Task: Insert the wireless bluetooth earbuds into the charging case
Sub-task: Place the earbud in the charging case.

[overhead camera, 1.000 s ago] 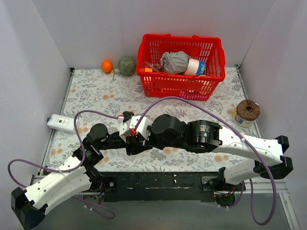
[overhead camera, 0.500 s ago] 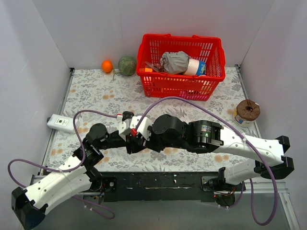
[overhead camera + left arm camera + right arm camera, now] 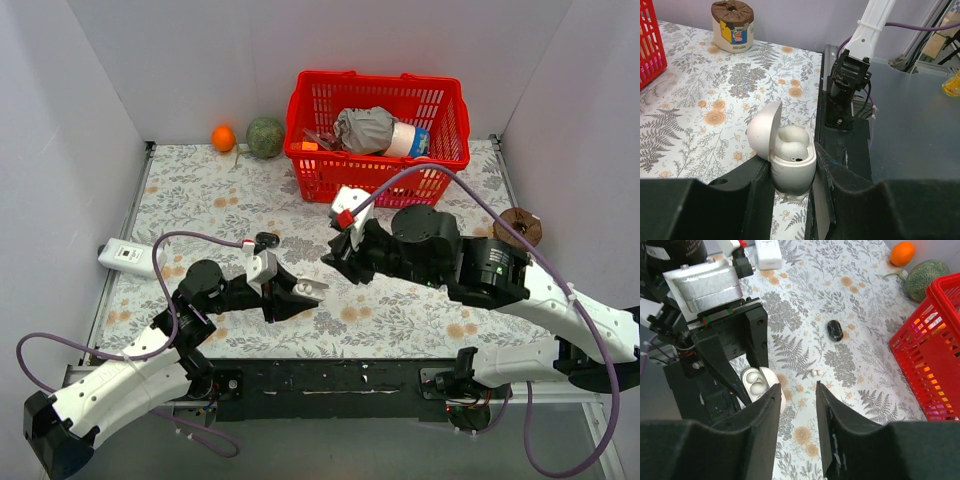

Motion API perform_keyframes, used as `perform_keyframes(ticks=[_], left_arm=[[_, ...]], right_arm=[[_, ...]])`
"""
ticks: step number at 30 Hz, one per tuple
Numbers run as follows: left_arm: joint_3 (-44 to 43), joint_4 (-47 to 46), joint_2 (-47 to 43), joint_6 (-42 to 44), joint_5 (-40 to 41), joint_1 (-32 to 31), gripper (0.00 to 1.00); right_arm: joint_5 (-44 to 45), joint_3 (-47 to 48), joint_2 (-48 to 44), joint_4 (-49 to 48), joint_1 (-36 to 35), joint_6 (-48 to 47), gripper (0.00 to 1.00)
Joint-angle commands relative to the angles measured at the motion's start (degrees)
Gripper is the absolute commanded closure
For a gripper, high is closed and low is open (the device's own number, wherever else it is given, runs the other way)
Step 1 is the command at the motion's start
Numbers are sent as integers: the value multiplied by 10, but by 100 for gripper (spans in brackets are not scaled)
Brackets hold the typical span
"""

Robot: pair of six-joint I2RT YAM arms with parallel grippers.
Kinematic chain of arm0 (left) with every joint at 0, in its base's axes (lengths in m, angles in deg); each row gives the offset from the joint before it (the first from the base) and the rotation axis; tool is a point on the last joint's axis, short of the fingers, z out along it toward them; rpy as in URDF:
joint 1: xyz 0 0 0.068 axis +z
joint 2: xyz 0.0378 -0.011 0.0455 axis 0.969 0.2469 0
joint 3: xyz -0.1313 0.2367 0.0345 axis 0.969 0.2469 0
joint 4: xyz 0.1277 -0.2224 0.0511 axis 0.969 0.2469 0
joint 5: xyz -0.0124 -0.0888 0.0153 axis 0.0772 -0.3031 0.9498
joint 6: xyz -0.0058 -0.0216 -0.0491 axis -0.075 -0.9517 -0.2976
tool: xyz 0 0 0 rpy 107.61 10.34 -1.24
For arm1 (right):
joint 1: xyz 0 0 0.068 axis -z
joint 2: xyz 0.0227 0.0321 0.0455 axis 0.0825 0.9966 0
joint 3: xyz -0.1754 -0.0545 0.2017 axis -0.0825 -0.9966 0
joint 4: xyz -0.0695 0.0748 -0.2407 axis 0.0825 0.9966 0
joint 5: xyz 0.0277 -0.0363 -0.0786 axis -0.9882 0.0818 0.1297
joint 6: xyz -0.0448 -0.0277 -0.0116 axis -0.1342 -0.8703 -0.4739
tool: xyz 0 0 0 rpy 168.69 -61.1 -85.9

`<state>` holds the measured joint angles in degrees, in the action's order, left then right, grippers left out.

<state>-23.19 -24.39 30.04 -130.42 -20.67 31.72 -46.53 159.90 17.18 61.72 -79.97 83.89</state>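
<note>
Left gripper (image 3: 791, 167) is clamped on the white charging case (image 3: 790, 150), lid flipped up, at the near middle of the table (image 3: 200, 190). Right gripper (image 3: 797, 390) hangs above with jaws spread, nothing in them. 1 small white earbud (image 3: 815, 373) lies on the cloth just far of the case. Best play: drop straight over it, pinch lightly, seat it squarely. The black oval pebble (image 3: 834, 330) sits near it, far-left; the red basket (image 3: 380, 120) is well apart.
</note>
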Motion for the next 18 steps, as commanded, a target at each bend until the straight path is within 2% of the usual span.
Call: perform_keyframes(ticks=[1,2,6,18], left_arm=[[2,-16,-12,-1,15,0,100],[2,-17,-13,-1,18,0,100],[8,-33,-27,2,43,0,100],[8,-35,-45,-1,63,0,100]], right_arm=[[-123,11,7,-16,35,35,60],[-170,12,10,-13,37,50,60],[-235,-13,3,-33,48,90,54],[-241,-90,-10,-88,74,159,56]])
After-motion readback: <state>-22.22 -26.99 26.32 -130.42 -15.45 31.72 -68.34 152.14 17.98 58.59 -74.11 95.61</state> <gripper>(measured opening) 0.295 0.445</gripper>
